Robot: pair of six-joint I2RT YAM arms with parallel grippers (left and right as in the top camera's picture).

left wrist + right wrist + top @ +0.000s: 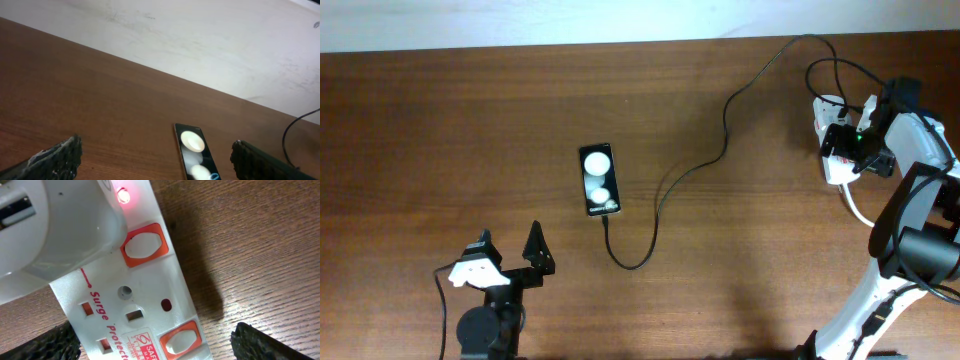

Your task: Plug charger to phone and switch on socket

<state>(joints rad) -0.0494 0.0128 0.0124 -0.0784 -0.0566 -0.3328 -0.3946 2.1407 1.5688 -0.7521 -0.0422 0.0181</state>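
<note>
The black phone (599, 179) lies face up mid-table, two white spots on its glass; it also shows in the left wrist view (194, 156). The thin black charger cable (720, 140) runs from the phone's near end in a loop, then up and right to the white socket (836, 152). My left gripper (513, 250) is open and empty, on the near side of the phone (155, 160). My right gripper (155, 340) is open, straddling the socket (145, 305) from above. A white plug body (55, 225) sits in the strip, and a red light (122, 196) glows beside it.
The strip has white rocker switches in orange frames (144, 244) and red "Surge Protect" lettering. Its thick white cord (855, 207) curves down by the right arm. A pale wall edge (620, 20) bounds the far side of the brown table.
</note>
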